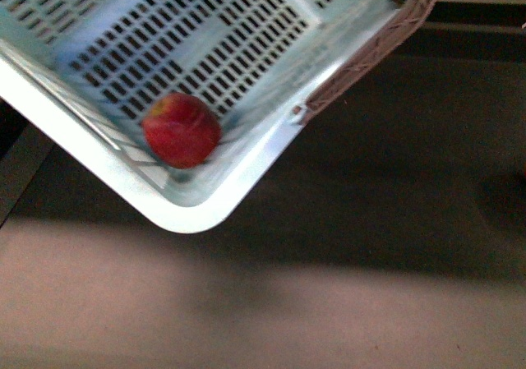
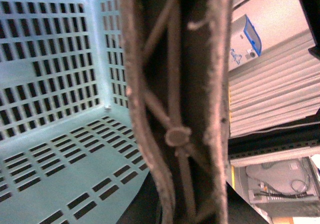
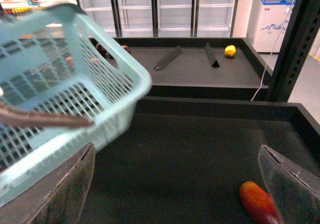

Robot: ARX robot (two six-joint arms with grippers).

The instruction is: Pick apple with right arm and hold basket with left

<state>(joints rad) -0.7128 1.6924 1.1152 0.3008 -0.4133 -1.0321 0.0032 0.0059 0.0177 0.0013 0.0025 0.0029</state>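
The apple (image 1: 181,129), red with a yellow patch, lies inside the basket (image 1: 246,168) in its near corner. The pale turquoise basket is tilted and fills the upper left of the front view; its mauve lattice handle (image 1: 374,44) runs along the right rim. In the left wrist view the handle (image 2: 175,109) fills the middle, and my left gripper (image 2: 182,201) is shut on it, its fingers hidden. My right gripper (image 3: 177,194) is open and empty above a dark tray, with the basket (image 3: 65,94) beside one finger (image 3: 65,189).
An elongated orange-red fruit (image 3: 257,201) lies on the dark tray by the other right finger (image 3: 292,184). A further tray holds a yellow fruit (image 3: 230,50) and dark fruits (image 3: 102,49). A dark post (image 3: 295,44) stands at the side. Dark table surface (image 1: 394,180) lies below the basket.
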